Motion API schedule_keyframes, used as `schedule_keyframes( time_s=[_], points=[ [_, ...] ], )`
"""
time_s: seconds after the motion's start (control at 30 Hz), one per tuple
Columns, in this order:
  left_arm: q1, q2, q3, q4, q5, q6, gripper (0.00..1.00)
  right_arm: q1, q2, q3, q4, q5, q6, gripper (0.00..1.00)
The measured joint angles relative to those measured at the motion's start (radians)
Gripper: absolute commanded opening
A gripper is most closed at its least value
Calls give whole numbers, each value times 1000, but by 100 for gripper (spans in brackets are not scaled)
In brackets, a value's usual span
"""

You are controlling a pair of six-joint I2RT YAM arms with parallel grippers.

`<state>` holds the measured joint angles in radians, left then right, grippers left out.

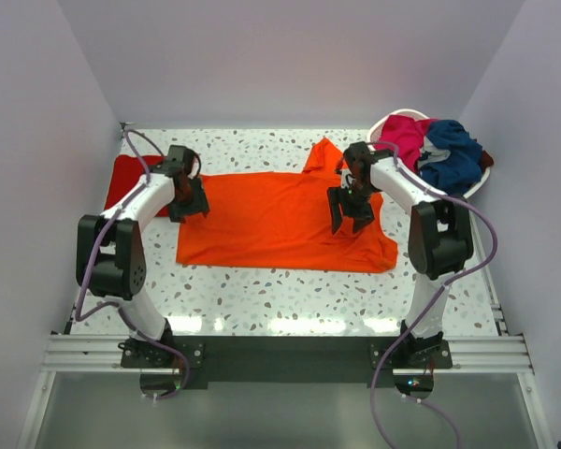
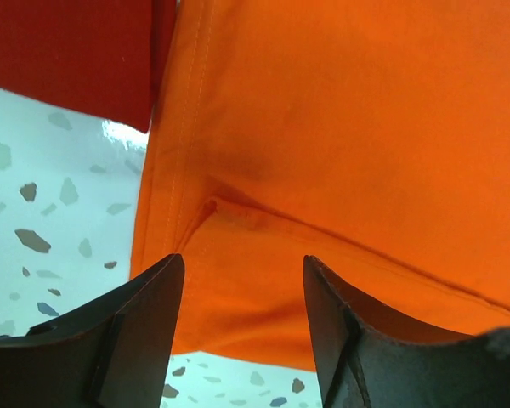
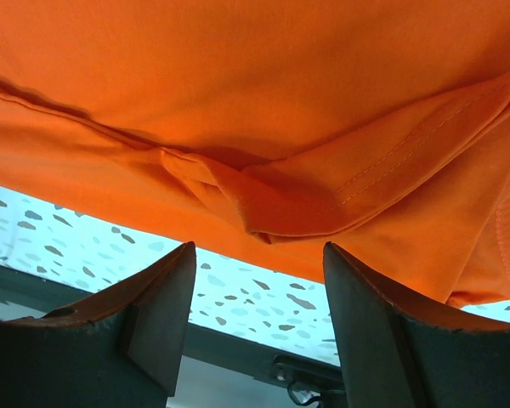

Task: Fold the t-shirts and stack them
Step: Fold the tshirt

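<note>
Top external | orange t-shirt (image 1: 280, 224) flat on table (image 1: 262, 290), red t-shirt (image 1: 129, 178) abutting its left edge | left gripper (image 1: 189, 202) at that edge, right gripper (image 1: 351, 221) over its right part, both jaws apart, empty | fold likely starting; next: pinch edges

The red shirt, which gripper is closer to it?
Left. The left gripper hangs beside the red shirt, over one end of the orange shirt; the right gripper over the other.

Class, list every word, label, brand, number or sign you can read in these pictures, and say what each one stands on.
None: no readable text in any view.
The orange t-shirt, red t-shirt, magenta t-shirt and navy t-shirt in the white basket show plain cloth.
</note>
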<state>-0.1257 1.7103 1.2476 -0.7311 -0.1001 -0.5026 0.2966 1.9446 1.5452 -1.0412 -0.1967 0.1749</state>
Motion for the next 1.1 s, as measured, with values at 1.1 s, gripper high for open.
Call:
schedule_keyframes(
  time_s=[1.1],
  points=[
    [0, 119, -11, 53, -27, 15, 21, 25, -3, -31, 6, -11, 7, 66]
  ],
)
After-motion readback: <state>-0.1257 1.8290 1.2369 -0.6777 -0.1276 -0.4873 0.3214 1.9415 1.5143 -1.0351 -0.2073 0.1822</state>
